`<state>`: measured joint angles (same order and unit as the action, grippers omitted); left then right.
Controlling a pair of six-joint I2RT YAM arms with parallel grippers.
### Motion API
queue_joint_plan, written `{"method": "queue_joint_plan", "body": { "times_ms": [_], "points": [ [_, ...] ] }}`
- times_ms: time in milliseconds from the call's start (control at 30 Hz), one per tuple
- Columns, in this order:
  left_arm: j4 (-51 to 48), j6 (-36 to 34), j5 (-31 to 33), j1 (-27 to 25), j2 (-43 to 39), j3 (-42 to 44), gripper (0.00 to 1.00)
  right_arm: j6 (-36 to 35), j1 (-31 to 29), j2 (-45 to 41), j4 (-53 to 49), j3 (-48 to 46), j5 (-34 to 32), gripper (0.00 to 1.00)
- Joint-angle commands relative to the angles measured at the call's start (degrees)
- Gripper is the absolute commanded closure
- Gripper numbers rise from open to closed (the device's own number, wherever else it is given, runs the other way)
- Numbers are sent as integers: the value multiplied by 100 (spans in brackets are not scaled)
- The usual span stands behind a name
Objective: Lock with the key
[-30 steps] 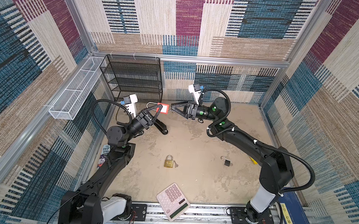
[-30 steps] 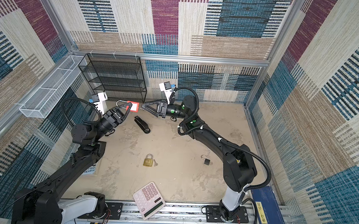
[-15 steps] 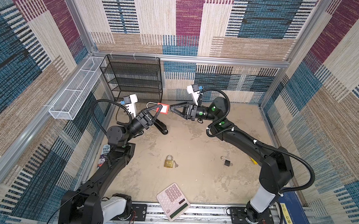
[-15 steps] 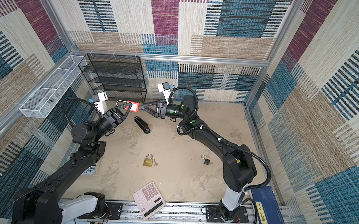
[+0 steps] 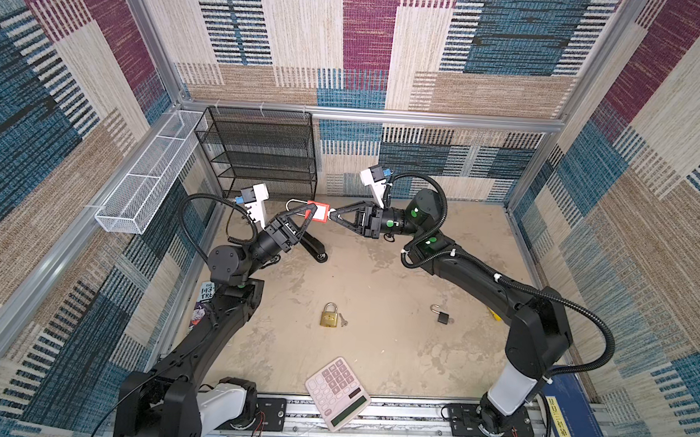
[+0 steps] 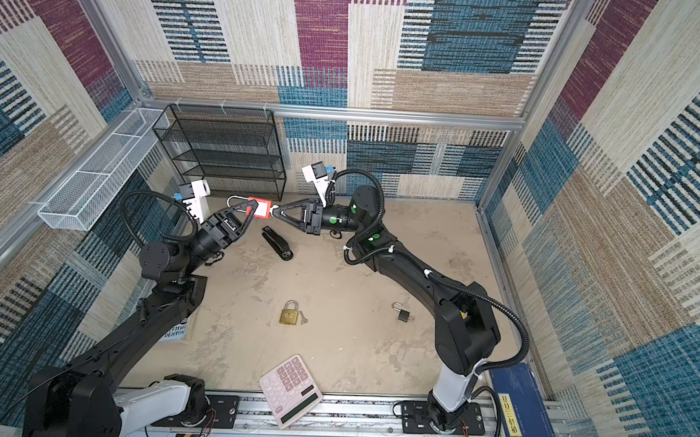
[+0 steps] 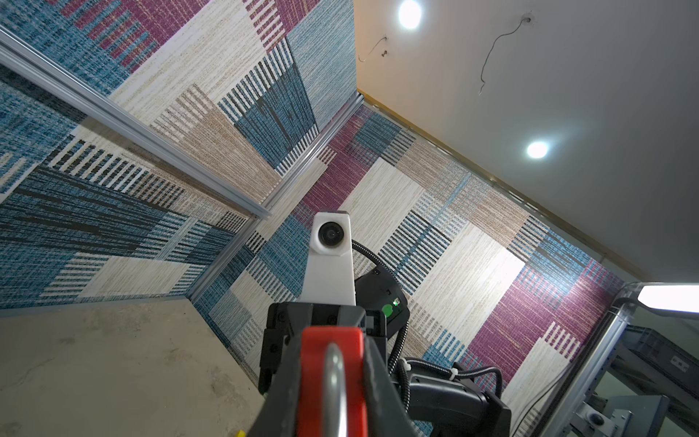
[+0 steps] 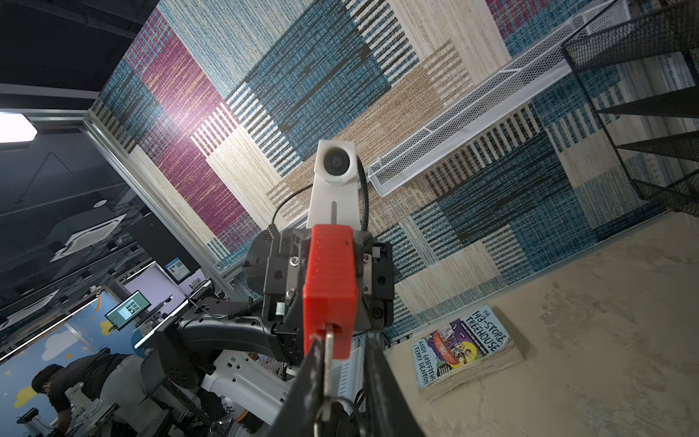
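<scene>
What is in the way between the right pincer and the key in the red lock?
Nothing I can see. The right pincer has its fingers on both sides of the key poking out of the red padlock, which the left pincer holds up in the air. I can't tell if it squeezes yet.

**Both arms raised, grippers meeting tip to tip**

The left arm angles upward. Its left gripper (image 5: 307,215) is clamped on a red plastic padlock (image 5: 318,212). The right arm reaches across level, and the right gripper (image 5: 333,216) has its fingers either side of the small metal key (image 8: 328,359), with a gap on one side.
</scene>
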<state>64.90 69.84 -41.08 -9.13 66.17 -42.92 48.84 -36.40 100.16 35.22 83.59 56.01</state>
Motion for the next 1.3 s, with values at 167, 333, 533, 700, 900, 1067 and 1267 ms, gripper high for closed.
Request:
{"method": "queue_joint_plan", "body": {
  "times_ms": [167,333,533,700,900,1067,1267],
  "points": [
    [216,29,70,-2,-69,-3,100,-29,-7,-56,234,-69,77,100],
    [311,130,327,25,-35,65,100,-226,-7,-358,597,-484,-266,100],
    [394,176,380,73,-43,56,100,-226,43,-409,436,-502,-336,100],
    [453,223,384,138,-66,52,100,-77,123,-392,357,-511,-324,100],
    [383,222,277,217,-43,16,100,-105,220,-544,259,-708,-311,100],
    [118,164,87,227,0,-150,100,-48,414,-792,346,-1026,-335,100],
    [-1871,-887,-499,146,-158,-415,100,-452,890,-1200,-149,-1366,-468,100]
  ]
}}
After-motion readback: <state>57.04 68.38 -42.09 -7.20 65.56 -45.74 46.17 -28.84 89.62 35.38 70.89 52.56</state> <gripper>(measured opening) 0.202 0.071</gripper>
